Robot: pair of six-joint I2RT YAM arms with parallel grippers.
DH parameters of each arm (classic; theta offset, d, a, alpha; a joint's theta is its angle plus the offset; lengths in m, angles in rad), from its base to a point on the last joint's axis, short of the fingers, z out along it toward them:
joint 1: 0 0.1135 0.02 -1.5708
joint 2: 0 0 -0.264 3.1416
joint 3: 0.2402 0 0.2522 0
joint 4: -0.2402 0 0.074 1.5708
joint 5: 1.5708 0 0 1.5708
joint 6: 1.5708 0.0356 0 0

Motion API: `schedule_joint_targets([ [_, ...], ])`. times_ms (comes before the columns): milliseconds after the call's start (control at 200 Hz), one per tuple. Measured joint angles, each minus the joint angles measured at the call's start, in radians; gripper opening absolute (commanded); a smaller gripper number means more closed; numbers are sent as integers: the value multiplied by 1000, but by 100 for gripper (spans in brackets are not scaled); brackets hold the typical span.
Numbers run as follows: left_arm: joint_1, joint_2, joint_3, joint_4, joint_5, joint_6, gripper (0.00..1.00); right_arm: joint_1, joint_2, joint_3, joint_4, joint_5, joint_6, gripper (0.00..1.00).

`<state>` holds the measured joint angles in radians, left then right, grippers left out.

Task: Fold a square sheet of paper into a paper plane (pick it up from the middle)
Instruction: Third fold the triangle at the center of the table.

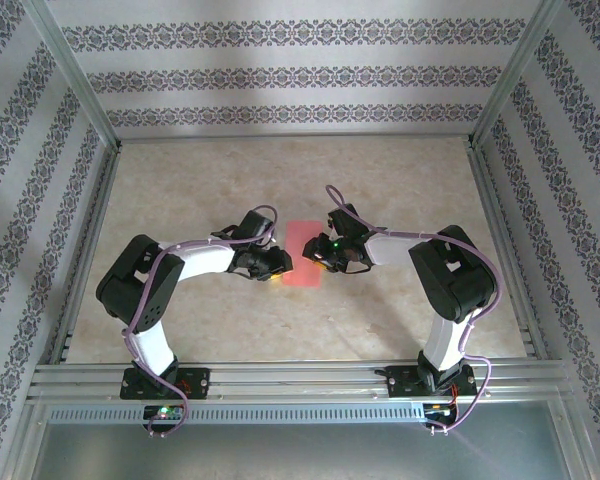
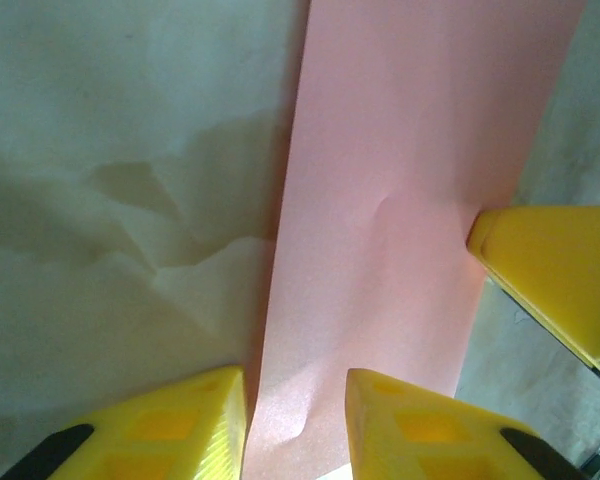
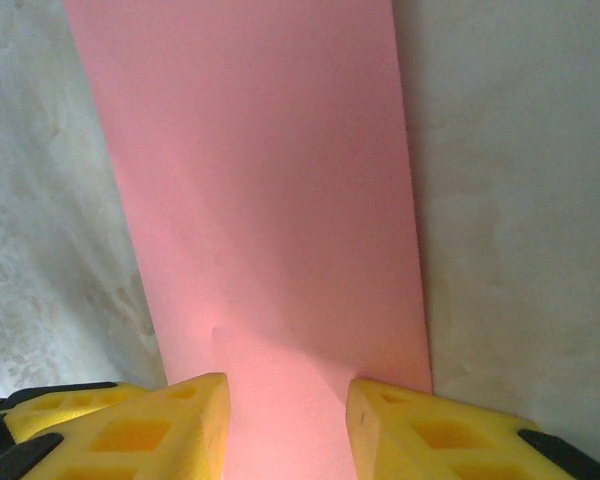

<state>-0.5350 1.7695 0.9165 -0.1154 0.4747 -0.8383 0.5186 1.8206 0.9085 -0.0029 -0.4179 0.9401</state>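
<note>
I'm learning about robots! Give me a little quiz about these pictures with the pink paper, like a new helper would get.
1. True or false: the pink paper lies between the left end effector and the right end effector.
2. Pick one: what colour are the fingers of the right end effector? A black, B yellow, C green.
3. Fill the gap: the pink paper rests flat on the marbled ____.

Key
1. True.
2. B.
3. table.
</note>
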Motion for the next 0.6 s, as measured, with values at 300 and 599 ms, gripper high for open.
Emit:
schedule_joint_targets([
  [300,5,-9,0,11,56,20,28,0,0,0,0,0,0,43],
  [599,39,-18,-7,49,89,21,26,0,0,0,0,0,0,43],
])
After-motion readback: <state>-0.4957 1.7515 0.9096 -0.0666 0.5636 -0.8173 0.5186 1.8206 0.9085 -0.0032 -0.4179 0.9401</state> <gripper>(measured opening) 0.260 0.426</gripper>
